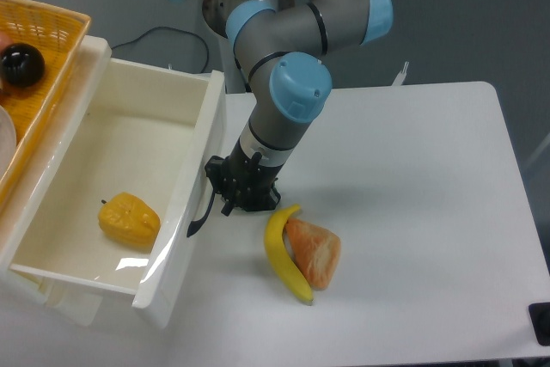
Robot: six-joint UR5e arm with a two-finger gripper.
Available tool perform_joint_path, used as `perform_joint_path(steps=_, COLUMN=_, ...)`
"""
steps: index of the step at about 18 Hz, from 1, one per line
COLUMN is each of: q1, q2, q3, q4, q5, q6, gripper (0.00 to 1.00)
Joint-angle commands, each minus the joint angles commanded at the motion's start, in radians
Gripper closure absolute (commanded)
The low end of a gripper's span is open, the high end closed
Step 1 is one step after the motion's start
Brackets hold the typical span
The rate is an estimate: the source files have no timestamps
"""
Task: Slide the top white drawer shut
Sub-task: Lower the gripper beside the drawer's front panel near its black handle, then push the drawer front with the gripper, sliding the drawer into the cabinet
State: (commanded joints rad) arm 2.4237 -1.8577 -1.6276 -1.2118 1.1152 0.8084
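Where the white table [412, 178] meets grey wall, top white drawer [129, 139] open, claw [225, 198] at handle, opening unclear.

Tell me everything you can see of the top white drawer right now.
The top white drawer is a large glossy white box, apparently plastic, pulled far out toward the table. Its front panel carries one curved black handle. Inside, a yellow fruit-like object lies near the front right; the rest of the floor is bare. The gripper sits right against the handle at the front face; whether it is open or shut is unclear. A yellow basket sits above the drawer's back left.
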Motion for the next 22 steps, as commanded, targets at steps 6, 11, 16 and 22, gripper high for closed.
perform_joint_path(steps=6, q1=-0.003, q2=0.002, q3=0.0, q4=0.0, q5=-0.028, q6=-0.037, gripper=0.98)
perform_joint_path(steps=11, q1=-0.014, q2=0.003, q3=0.0, q4=0.0, q5=-0.029, q6=-0.052, gripper=0.98)
perform_joint_path(steps=16, q1=-0.023, q2=0.003, q3=0.0, q4=0.0, q5=-0.035, q6=-0.06, gripper=0.98)
perform_joint_path(steps=22, q1=-0.037, q2=0.006, q3=-0.002, q4=0.0, q5=-0.034, q6=-0.072, gripper=0.98)
